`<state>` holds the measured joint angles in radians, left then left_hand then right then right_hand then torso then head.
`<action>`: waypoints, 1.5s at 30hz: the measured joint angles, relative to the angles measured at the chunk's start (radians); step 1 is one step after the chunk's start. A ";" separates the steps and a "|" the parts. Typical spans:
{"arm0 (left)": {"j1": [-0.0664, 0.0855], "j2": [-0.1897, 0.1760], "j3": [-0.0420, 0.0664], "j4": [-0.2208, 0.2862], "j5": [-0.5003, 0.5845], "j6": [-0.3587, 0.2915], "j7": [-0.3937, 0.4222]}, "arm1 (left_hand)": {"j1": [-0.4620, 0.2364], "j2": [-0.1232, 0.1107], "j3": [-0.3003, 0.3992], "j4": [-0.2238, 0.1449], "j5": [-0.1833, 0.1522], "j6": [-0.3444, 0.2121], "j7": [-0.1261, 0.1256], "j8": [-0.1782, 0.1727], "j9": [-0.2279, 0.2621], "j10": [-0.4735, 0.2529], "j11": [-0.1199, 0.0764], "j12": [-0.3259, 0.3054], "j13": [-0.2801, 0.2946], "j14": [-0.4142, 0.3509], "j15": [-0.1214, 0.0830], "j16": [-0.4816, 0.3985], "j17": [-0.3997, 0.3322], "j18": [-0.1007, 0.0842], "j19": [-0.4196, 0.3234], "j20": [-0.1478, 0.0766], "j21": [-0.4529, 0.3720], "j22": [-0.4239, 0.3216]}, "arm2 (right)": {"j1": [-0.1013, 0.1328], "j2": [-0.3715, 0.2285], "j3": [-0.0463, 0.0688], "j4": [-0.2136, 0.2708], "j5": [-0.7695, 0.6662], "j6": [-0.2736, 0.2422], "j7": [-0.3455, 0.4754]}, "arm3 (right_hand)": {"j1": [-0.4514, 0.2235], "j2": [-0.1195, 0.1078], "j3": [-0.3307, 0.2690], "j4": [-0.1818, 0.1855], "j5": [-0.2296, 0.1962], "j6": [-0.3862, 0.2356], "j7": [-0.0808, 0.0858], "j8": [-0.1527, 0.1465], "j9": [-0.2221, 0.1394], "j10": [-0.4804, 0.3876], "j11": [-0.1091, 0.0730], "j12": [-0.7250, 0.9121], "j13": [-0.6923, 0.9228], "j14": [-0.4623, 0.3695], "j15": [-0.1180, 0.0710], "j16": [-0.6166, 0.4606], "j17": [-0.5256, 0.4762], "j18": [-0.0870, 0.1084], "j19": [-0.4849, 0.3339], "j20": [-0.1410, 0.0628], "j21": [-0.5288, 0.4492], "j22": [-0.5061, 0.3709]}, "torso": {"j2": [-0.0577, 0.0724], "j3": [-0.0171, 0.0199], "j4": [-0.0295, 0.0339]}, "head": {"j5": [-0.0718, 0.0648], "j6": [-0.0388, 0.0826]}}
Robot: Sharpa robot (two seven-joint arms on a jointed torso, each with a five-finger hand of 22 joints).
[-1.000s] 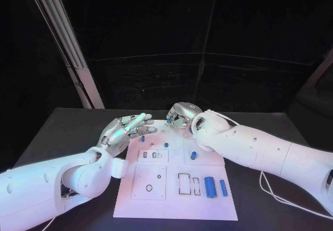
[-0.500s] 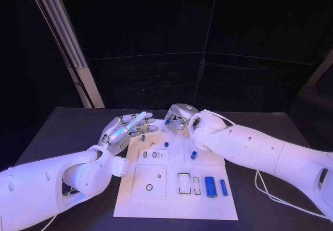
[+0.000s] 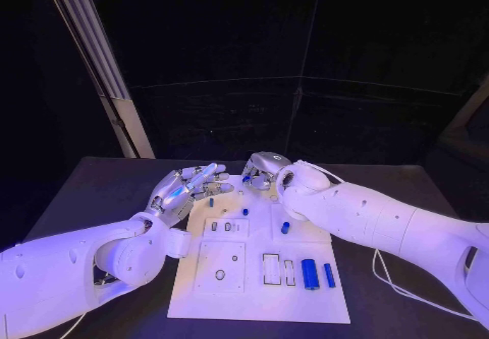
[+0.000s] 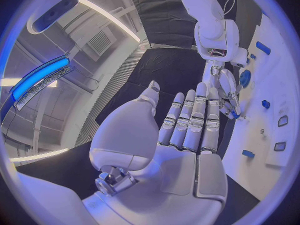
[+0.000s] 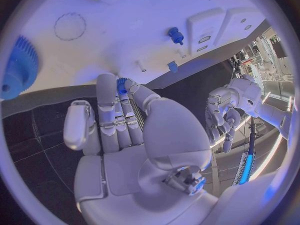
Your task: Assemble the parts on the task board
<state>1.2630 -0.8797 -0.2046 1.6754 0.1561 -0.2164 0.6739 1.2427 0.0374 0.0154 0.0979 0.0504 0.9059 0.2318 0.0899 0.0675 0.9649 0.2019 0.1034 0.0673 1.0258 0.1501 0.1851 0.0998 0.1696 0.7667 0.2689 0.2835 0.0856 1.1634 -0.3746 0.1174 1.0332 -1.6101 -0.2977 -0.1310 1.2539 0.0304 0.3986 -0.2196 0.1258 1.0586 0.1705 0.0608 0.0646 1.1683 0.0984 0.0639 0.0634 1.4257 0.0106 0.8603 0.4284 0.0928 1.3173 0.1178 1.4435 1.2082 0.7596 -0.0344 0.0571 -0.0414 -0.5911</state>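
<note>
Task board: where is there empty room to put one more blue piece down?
The task board is bare along its near edge, below the blue cylinders. Crowded: the far end, where the left hand and right hand meet.

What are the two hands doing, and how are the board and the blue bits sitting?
left hand: open, fingers stretched out, holding nothing.
right hand: pinching a small blue part over the board's far end.
task board: lying flat, not held.
thick blue cylinder: lying on the board, untouched.
thin blue cylinder: lying beside the thick one, untouched.
</note>
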 measured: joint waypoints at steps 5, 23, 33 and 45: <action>0.000 0.002 0.000 -0.002 0.000 0.002 0.000 | 0.000 0.000 0.000 0.000 0.000 0.000 0.000 0.000 0.000 0.000 0.000 0.000 0.000 0.000 0.000 0.000 0.000 0.000 0.000 0.000 0.000 0.000 | 0.000 0.007 0.000 -0.008 -0.004 0.001 0.001 | -0.004 -0.005 0.009 0.004 0.000 -0.005 0.005 0.000 0.000 -0.004 0.004 0.000 0.000 -0.002 0.002 0.000 -0.002 0.000 0.000 0.000 0.000 -0.005 | 0.001 0.0001 -0.0003 | 0.000 -0.001; 0.004 0.010 0.000 -0.012 0.002 0.014 -0.003 | -0.004 0.004 0.000 0.000 0.000 -0.004 -0.004 0.000 0.000 0.000 0.000 0.000 0.000 0.000 0.000 0.000 0.000 0.000 0.000 0.000 0.000 -0.001 | -0.001 0.027 -0.001 -0.022 -0.011 0.005 0.008 | -0.011 -0.072 0.033 0.044 -0.011 -0.076 0.021 0.000 0.000 -0.093 0.025 0.000 -0.002 -0.017 0.017 0.000 -0.018 0.000 -0.048 0.019 -0.021 -0.074 | 0.001 -0.0011 -0.0004 | -0.003 -0.002; 0.005 0.005 0.000 -0.013 0.005 0.020 -0.005 | -0.004 0.004 0.000 0.000 0.000 -0.004 -0.004 0.000 0.000 0.000 0.000 0.000 0.000 0.000 0.000 0.000 0.000 0.000 0.000 0.000 0.000 -0.001 | -0.001 -0.035 -0.001 0.042 -0.002 -0.044 0.019 | -0.002 -0.113 -0.071 0.109 -0.027 -0.137 0.029 0.005 0.003 -0.168 0.034 0.022 0.003 -0.027 0.027 -0.024 -0.038 0.000 -0.099 0.030 -0.061 -0.144 | 0.000 0.0004 -0.0029 | -0.001 -0.001; 0.005 -0.010 0.000 -0.017 0.007 0.029 -0.008 | 0.001 0.008 -0.003 -0.003 0.000 -0.004 -0.004 0.000 0.000 0.000 0.000 0.000 0.000 0.000 0.000 0.000 0.000 0.000 0.003 0.003 0.000 -0.001 | -0.001 -0.262 -0.001 0.199 0.144 -0.093 0.059 | -0.054 -0.138 -0.158 0.216 0.129 -0.098 -0.030 0.026 0.005 0.187 -0.051 0.293 0.167 0.025 -0.043 0.101 0.100 -0.001 0.014 -0.034 0.006 0.011 | -0.008 0.0033 -0.0162 | -0.008 0.005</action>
<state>1.2683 -0.8900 -0.2050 1.6588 0.1635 -0.1871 0.6662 1.2437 0.0457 0.0125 0.0951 0.0504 0.9022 0.2283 0.0900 0.0675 0.9649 0.2019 0.1034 0.0673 1.0258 0.1501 0.1851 0.1000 0.1695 0.7702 0.2724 0.2835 0.0841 1.1625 -0.6367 0.1164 1.2319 -1.4662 -0.3909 -0.0724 1.1998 -0.1073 0.2403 -0.0034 0.2548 0.9610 0.1404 0.0864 0.0699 1.3551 0.0473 0.3573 0.2304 1.4509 -0.0326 0.9611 0.5280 0.0921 1.3310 0.0839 1.4494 1.2192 0.7514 -0.0312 0.0409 -0.0499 -0.5864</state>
